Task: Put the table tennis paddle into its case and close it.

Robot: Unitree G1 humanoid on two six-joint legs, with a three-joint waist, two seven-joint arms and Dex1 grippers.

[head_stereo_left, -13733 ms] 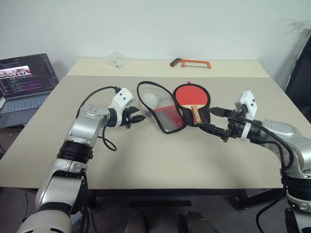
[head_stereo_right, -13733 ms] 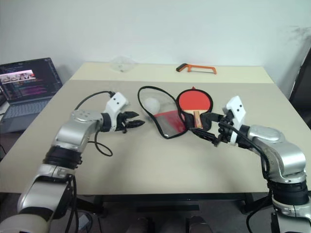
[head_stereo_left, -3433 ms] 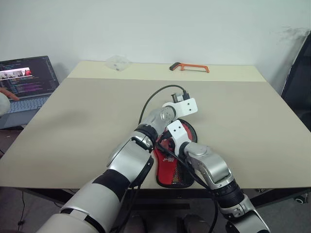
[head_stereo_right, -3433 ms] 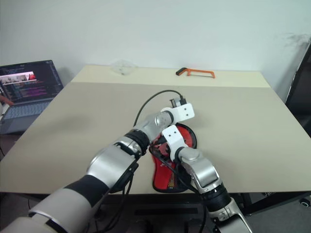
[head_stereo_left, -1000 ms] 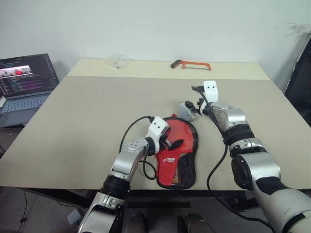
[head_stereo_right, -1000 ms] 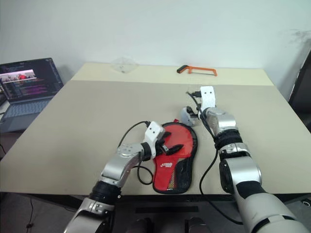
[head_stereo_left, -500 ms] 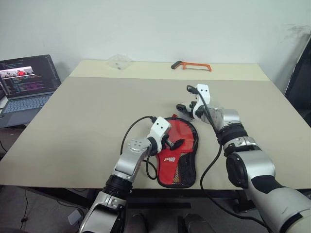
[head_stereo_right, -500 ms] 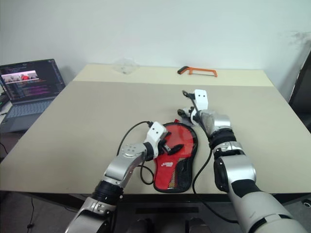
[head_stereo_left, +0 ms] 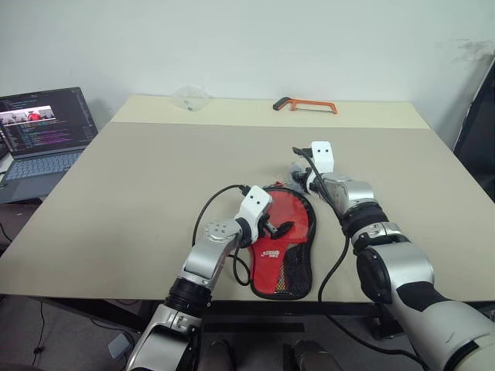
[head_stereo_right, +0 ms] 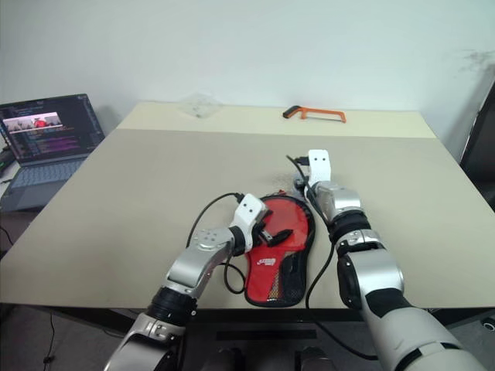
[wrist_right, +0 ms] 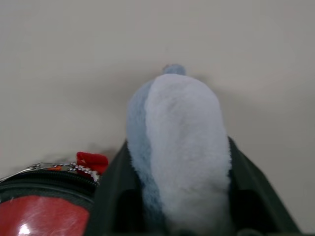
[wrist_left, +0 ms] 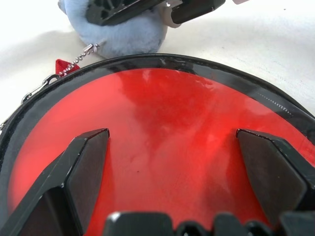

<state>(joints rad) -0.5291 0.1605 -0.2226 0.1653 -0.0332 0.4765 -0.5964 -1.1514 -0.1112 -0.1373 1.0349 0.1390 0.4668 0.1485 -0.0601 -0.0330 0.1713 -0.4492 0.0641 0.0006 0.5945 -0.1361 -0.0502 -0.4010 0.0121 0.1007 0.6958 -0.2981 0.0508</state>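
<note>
The case [head_stereo_left: 283, 249] lies flat near the table's front edge, glossy red side with white lettering and mesh pocket up. My left gripper [head_stereo_left: 280, 229] hovers open just above its round part, and its fingers [wrist_left: 88, 162] straddle the red face [wrist_left: 162, 123]. Just beyond the case's round end lies a small light-blue and white plush toy, joined to the zip by a short chain with a red tag [wrist_right: 91, 160]. My right gripper [head_stereo_left: 300, 171] is shut on that toy, with a finger pressed on each side. The table tennis paddle is hidden.
An open laptop [head_stereo_left: 42, 127] sits at the far left beside the table. An orange hacksaw [head_stereo_left: 304, 103] and a clear plastic piece [head_stereo_left: 188, 97] lie at the back edge. A dark chair [head_stereo_left: 476, 131] stands at the right.
My right gripper has sunk a little toward the case's round end and shut on the light-blue and white plush toy. The left gripper and the case have stayed put.
</note>
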